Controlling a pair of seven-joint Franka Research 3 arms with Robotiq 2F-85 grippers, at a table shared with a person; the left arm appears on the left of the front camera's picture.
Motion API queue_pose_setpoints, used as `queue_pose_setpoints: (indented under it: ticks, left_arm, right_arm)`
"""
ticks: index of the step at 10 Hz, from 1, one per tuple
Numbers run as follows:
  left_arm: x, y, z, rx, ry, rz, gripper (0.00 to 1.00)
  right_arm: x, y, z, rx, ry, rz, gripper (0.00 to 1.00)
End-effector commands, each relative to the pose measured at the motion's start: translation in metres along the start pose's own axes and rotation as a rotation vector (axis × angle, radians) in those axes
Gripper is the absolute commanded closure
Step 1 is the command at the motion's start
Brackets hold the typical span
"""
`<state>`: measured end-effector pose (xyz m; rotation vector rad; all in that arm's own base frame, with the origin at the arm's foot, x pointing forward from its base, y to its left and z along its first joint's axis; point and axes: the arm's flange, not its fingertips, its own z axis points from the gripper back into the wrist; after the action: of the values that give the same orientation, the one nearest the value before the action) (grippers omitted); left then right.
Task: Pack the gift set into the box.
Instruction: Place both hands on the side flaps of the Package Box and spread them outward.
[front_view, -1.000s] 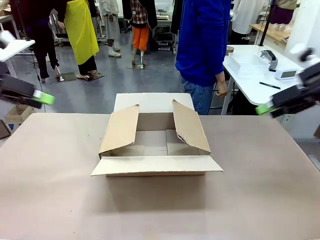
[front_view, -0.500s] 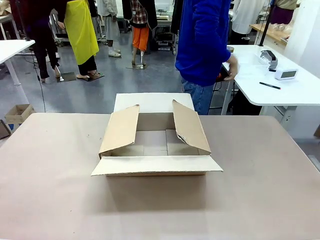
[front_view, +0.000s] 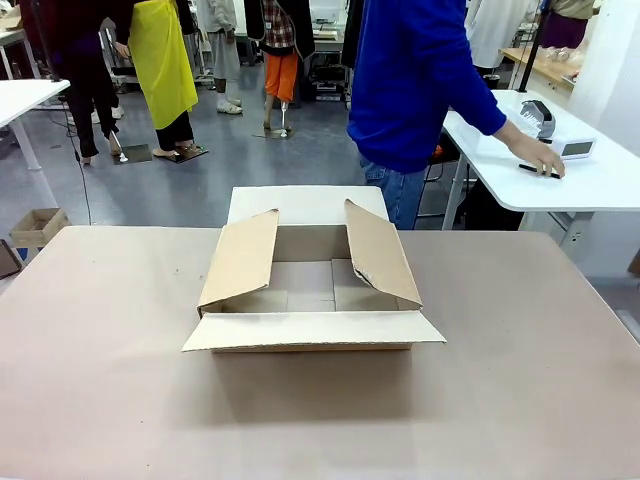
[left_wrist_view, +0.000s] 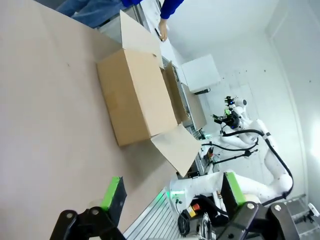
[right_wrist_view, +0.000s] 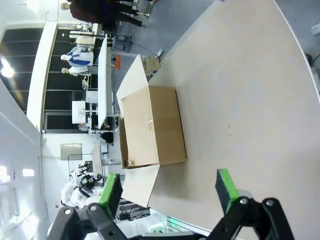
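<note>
Box (front_view: 310, 290) side flaps (front_view: 240, 262) are leaning in over the opening, so, by my judgement, whatever is being lowered in is risking a snag on them, tilting it or shoving the light carton across the table (front_view: 100, 380). Left gripper (left_wrist_view: 172, 187) and right gripper (right_wrist_view: 167, 182) are both hovering well apart from it, fingers spread wide, gripping nothing. It is sitting mid-table. Beyond, the person's hand (front_view: 545, 160) is reaching onto a white side table (front_view: 610, 185).

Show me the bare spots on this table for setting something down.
The table is bare left of the box, right of it, and along the near strip before its front flap. The box floor is bare too, between raised side flaps. Tightest: behind the back flap.
</note>
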<state>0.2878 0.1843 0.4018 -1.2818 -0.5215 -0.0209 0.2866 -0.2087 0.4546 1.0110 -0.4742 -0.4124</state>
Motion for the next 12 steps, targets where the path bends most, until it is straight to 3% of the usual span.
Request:
queue_pose_setpoints:
  ticks: [1,2,3,5,6,7,8,10,11,12]
  left_arm:
    - [0.001,0.005,-0.001,-0.006,-0.009,0.008,0.00]
    - [0.007,-0.016,-0.027,0.063,0.119,-0.037,0.00]
    - [0.019,-0.045,-0.062,0.020,0.250,-0.128,0.00]
    - [0.035,-0.112,-0.158,0.253,0.446,-0.292,0.00]
    - [0.035,-0.135,-0.205,0.330,0.539,-0.369,0.00]
    - [0.030,-0.154,-0.248,0.387,0.639,-0.425,0.00]
    - [0.019,-0.170,-0.294,0.458,0.749,-0.478,0.00]
    - [-0.001,-0.180,-0.359,0.468,0.858,-0.492,0.00]
    - [-0.011,-0.170,-0.380,0.408,0.896,-0.452,0.00]
    - [-0.017,-0.195,-0.353,0.444,0.830,-0.513,0.00]
  right_arm:
    - [0.001,-0.003,-0.001,0.006,-0.004,-0.007,0.00]
    - [-0.004,0.022,-0.024,-0.086,0.034,0.125,0.00]
    - [-0.014,0.061,-0.061,-0.096,0.097,0.328,0.00]
    - [-0.051,0.135,-0.148,-0.053,0.284,0.782,0.00]
    - [-0.070,0.155,-0.185,0.040,0.383,0.935,0.00]
    - [-0.091,0.170,-0.214,0.080,0.420,1.063,0.00]
    - [-0.119,0.183,-0.232,0.235,0.457,1.240,0.00]
    - [-0.147,0.181,-0.259,0.383,0.474,1.348,0.00]
    - [-0.153,0.168,-0.269,0.385,0.409,1.323,0.00]
    - [-0.153,0.157,-0.267,0.346,0.334,1.263,0.00]
